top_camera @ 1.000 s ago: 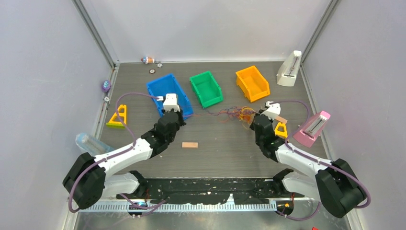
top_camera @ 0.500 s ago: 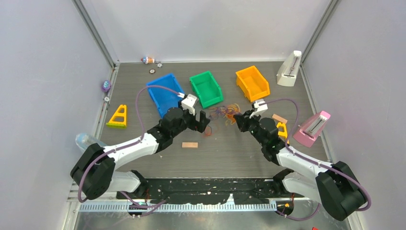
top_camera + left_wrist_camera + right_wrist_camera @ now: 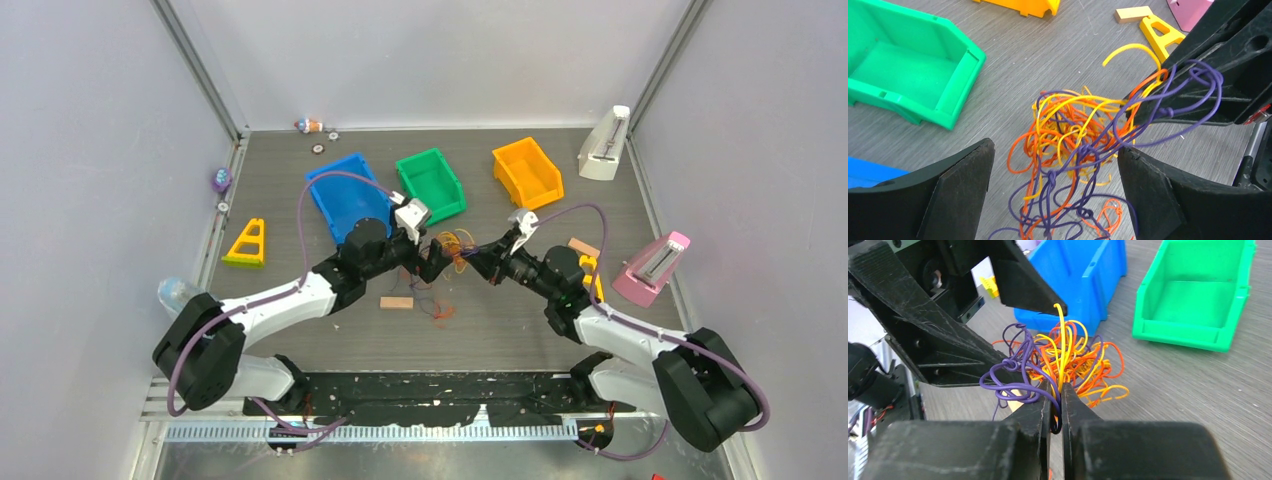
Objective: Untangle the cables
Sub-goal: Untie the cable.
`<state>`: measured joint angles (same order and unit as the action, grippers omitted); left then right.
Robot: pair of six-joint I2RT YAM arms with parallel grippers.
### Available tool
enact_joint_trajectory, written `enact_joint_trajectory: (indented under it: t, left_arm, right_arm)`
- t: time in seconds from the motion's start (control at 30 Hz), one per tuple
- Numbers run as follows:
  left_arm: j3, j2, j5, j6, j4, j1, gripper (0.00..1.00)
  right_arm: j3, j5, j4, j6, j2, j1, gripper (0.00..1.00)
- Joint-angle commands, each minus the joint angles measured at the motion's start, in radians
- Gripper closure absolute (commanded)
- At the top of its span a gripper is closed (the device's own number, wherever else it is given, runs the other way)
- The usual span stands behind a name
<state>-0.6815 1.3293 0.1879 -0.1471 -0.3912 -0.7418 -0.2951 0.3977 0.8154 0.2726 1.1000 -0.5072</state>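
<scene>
- Opening wide, the left tool (image 3: 437,262) has let go of the strand it was pulling a second ago beside the blue bin (image 3: 345,197). Its jaws now stand spread on either side of the cables, gripping nothing.
- Its arm has swung right from the bin to the middle of the worktop (image 3: 500,320). It reaches out long and low, with the wrist turned to the right.
- The cables (image 3: 1073,135) were drawn out in a thin line between the two arms a second ago. They have slumped back into a loose orange, yellow and purple clump between the two tools. The clump is held up off the worktop, and a few strands trail down onto it near the wooden block (image 3: 396,302).
- Judged from that, the stretch freed little. The clump looks as knotted as ever, and the released left tool seems placed to take a fresh strand.
- The right tool (image 3: 1058,407) is clenched on a pinch of purple and yellow strands and carries the clump.
- Its arm has come leftward toward the centre, stretched out, with its tool pointing left and almost meeting the other.
</scene>
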Motion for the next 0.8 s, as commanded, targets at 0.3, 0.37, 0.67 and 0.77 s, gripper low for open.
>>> enact_joint_trajectory:
  t: [0.3,0.37,0.67,0.77]
  left_arm:
    - [-0.162,0.115,0.039,0.08,0.098,-0.054,1.0]
    - [-0.157,0.113,0.041,0.078,0.092,-0.054,1.0]
    - [-0.088,0.057,0.122,-0.024,-0.018,0.005,1.0]
    - [-0.024,0.027,0.212,-0.1,-0.125,0.066,1.0]
  right_arm:
    - [-0.063,0.188,0.098,0.029,0.074,-0.005,0.82]
    - [-0.051,0.153,0.086,0.017,0.053,-0.005,0.75]
    - [0.004,-0.152,0.001,-0.014,-0.057,-0.005,0.05]
    - [0.018,-0.16,0.01,-0.024,-0.066,-0.006,0.04]
